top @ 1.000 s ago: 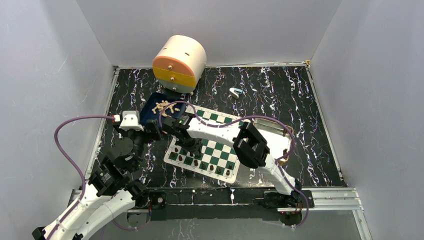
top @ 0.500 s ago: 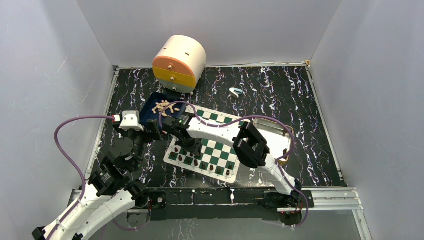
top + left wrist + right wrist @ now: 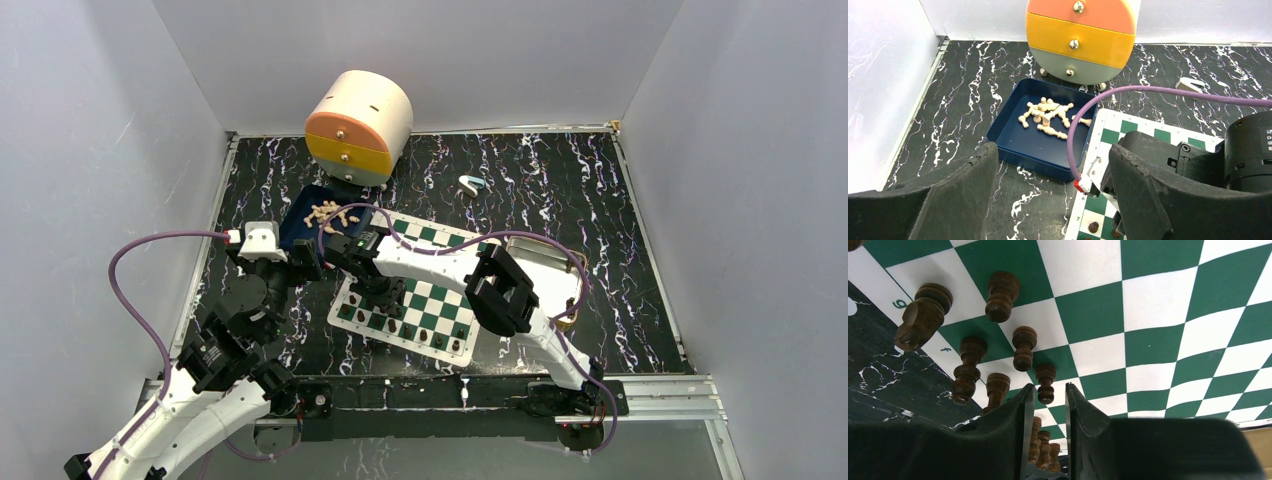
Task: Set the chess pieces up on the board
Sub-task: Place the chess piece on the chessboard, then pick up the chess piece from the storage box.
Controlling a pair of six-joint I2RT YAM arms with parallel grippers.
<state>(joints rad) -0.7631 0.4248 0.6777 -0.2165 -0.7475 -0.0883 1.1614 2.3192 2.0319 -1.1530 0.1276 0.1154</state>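
Right wrist view: my right gripper [image 3: 1049,386] has its jaws a narrow slit apart, gripping nothing. 1 dark pawn [image 3: 1046,377] stands upright on the board [image 3: 1158,315] just off their tips, beside more dark pieces [image 3: 999,295] near the board's edge. My left gripper [image 3: 1053,147] gapes wide and empty near the blue tray [image 3: 998,135], where pale pieces [image 3: 1048,112] lie loose.

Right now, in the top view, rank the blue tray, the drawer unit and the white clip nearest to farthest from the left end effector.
1. blue tray, just ahead of the left end effector.
2. drawer unit, behind the tray.
3. white clip, far back right.
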